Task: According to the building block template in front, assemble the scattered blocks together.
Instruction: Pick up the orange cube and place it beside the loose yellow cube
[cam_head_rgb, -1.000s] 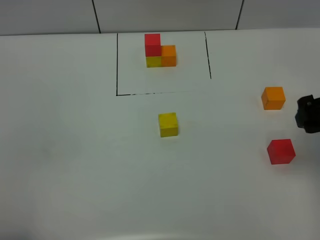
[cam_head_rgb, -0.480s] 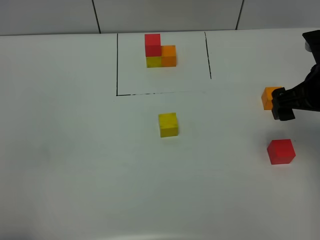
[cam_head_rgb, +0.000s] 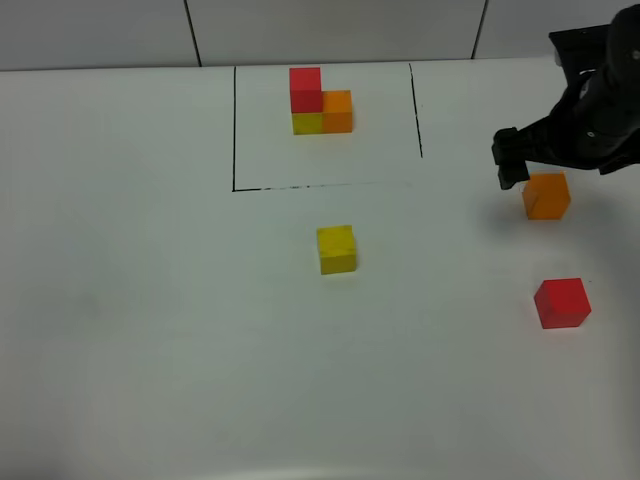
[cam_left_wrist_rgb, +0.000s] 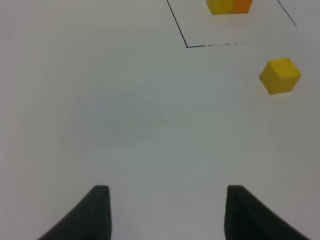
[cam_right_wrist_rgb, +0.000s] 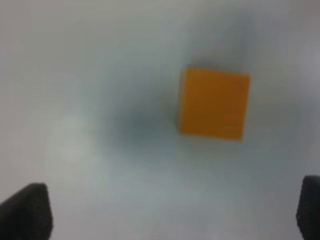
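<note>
Seen from the high camera, the building block template (cam_head_rgb: 320, 100), a red cube on a yellow one with an orange one alongside, stands inside a thin black drawn outline (cam_head_rgb: 234, 130) at the far side of the white table (cam_head_rgb: 150, 320). The small matte yellow cube (cam_head_rgb: 337, 249) lies alone just in front of the outline. The small matte orange cube (cam_head_rgb: 547, 196) and the small matte red cube (cam_head_rgb: 562, 303) lie well to the right, apart from each other. The black right gripper (cam_head_rgb: 508, 162) hangs just beside the orange cube; from here I cannot tell how its jaws stand.

In the left wrist view, the left gripper (cam_left_wrist_rgb: 167, 212) has its jaws spread over bare table and holds nothing. The yellow cube is well ahead of it.

The right wrist view is blurred, but the jaws seem spread wide, with the orange cube ahead of them and not touched.
</note>
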